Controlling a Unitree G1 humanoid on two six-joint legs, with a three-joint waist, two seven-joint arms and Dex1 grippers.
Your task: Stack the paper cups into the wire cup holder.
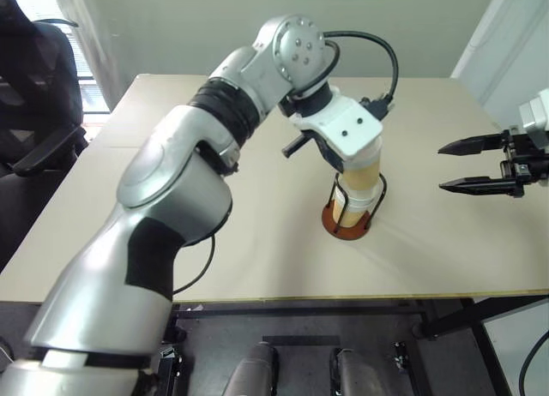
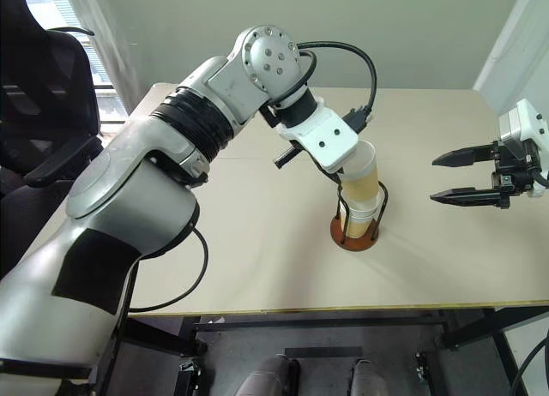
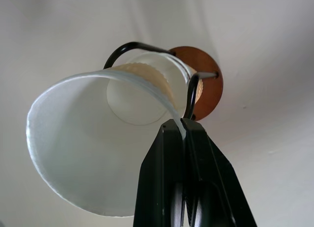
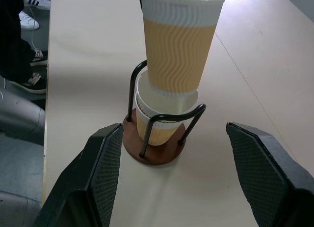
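The left pincer (image 3: 182, 131) pinches the rim of a paper cup (image 4: 180, 45), mouth up, its long axis tilted slightly, its base entering the cups (image 4: 156, 126) nested in the wire cup holder (image 4: 156, 153) on the counter (image 1: 257, 250). The right pincer (image 1: 456, 165) hangs spread wide nearby.

Readable text: none is showing | paper cups (image 4: 179, 50): carrying plain ribbed tan sleeves with white rims, no print or logo | wire cup holder (image 4: 156, 147): showing a bare brown base, no label | table (image 1: 257, 242): lying unmarked, no signs or numbers
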